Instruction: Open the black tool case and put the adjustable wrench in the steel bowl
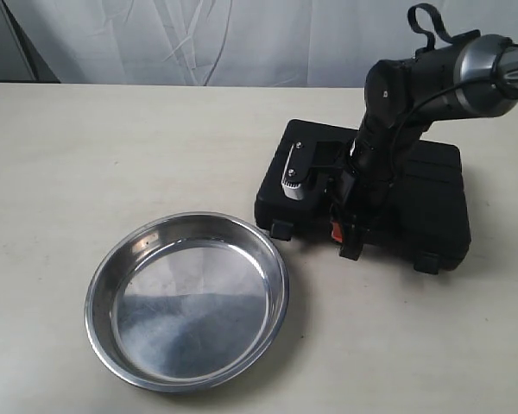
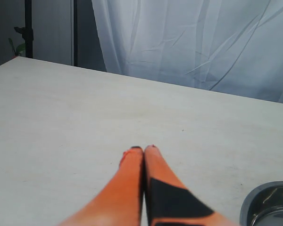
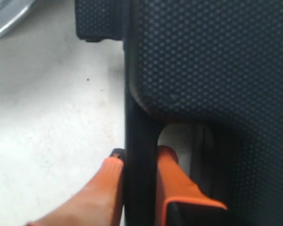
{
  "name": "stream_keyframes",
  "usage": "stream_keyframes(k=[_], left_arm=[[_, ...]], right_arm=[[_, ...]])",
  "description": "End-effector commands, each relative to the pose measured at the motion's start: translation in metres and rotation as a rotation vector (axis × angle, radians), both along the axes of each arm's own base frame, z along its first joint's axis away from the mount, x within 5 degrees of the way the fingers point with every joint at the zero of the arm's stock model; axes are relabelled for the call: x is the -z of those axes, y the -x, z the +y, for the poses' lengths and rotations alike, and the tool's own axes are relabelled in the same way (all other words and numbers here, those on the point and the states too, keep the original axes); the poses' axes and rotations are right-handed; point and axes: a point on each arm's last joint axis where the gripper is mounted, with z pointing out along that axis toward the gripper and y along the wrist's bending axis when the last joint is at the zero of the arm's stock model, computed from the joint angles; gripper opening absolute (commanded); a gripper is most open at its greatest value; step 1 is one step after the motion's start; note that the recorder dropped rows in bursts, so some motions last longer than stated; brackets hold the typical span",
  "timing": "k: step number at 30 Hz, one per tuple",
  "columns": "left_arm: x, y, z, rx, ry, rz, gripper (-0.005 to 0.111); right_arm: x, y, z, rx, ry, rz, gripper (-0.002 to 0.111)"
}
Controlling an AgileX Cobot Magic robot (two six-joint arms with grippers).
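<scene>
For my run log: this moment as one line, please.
right gripper: shut on black tool case handle | case: closed | steel bowl: empty | left gripper: shut

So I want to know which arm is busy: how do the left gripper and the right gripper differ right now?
The left gripper is shut on nothing, fingers pressed together; the right gripper clamps the handle of the black tool case between its fingers. The left gripper is over bare table, with the steel bowl nearby; the right gripper is at the case's edge. Both have orange fingers.
</scene>
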Motion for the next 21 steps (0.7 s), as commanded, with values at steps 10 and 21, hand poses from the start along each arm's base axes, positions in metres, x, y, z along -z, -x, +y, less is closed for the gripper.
stream_keyframes(k=[10, 21], left_arm=[[-0.001, -0.001, -0.001, 0.009, -0.001, -0.005, 0.000], [-0.001, -0.001, -0.001, 0.009, -0.001, -0.005, 0.000]], right_arm=[[-0.017, 0.003, 0.001, 0.033, -0.050, -0.005, 0.000], [-0.003, 0.012, 0.000, 0.030, -0.017, 0.143, -0.001]])
